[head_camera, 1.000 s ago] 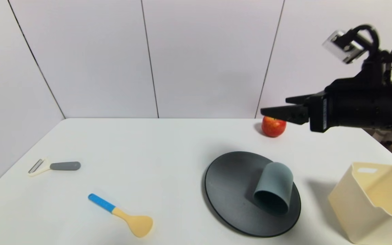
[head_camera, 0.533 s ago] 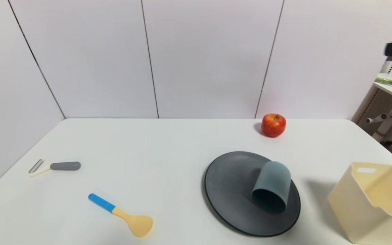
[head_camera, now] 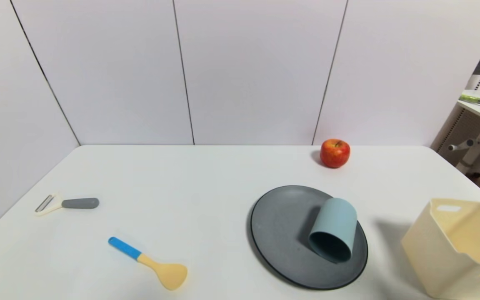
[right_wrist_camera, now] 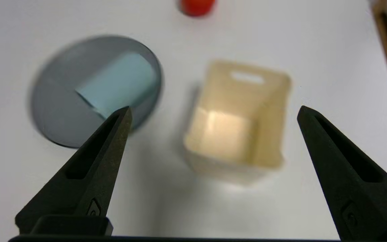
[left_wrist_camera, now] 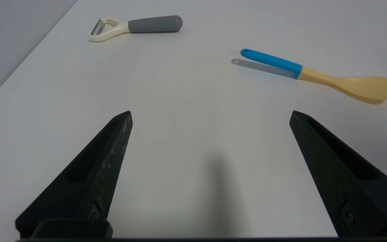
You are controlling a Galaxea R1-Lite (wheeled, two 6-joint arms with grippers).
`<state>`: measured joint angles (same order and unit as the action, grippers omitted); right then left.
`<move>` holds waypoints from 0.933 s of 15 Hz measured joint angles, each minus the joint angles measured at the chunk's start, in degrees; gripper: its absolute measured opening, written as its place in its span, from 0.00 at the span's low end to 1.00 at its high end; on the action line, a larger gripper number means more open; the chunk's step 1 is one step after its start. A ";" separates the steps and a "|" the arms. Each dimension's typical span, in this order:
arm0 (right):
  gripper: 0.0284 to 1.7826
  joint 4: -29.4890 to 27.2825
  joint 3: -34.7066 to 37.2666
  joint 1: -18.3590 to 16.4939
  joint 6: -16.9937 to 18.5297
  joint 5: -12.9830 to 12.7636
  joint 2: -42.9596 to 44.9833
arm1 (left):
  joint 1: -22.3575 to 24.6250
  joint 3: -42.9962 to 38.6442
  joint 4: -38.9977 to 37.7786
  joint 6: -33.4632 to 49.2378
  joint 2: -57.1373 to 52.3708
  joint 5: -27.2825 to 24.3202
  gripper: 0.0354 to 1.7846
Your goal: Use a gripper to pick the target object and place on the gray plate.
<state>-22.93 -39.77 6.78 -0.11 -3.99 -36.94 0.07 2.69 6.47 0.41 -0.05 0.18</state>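
The pale blue-green tumbler (head_camera: 334, 228) lies on its side on the gray plate (head_camera: 279, 233), its mouth toward me, at the plate's right part. It also shows in the right wrist view (right_wrist_camera: 118, 84) on the plate (right_wrist_camera: 55, 114). Neither arm shows in the head view. My right gripper (right_wrist_camera: 213, 112) is open and empty, high above the table near the cream bin. My left gripper (left_wrist_camera: 210, 114) is open and empty, low over the bare table near the front left.
A red apple (head_camera: 335, 153) sits at the back right. A cream square bin (head_camera: 458, 246) stands at the front right, right of the plate. A peeler (head_camera: 67, 203) and a blue-handled spoon (head_camera: 150, 263) lie on the left.
My right arm, which reached over the apple one second ago, has pulled back to the right and out of the head view. The tumbler has rolled slightly on the plate.
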 joint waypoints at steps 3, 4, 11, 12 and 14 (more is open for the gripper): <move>0.95 3.23 14.91 -1.41 -2.30 1.45 11.45 | 0.00 0.00 0.00 0.00 0.00 -0.02 0.94; 0.95 6.23 19.46 -1.72 -2.84 3.28 14.48 | 0.00 0.00 0.00 0.00 0.00 -0.02 0.94; 0.95 22.14 38.45 -6.05 -6.63 4.92 27.60 | 0.00 -0.02 0.00 0.00 0.00 -0.02 0.94; 0.95 22.22 38.97 -6.27 -6.47 4.73 30.22 | 0.00 -0.02 0.00 0.00 0.00 0.00 0.94; 0.95 22.47 39.52 -6.51 -5.64 4.40 33.99 | 0.00 -0.02 -0.02 0.00 0.00 0.00 0.94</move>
<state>-0.46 -0.24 0.27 -5.75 0.41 -2.95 0.07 2.67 6.45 0.41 -0.05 0.18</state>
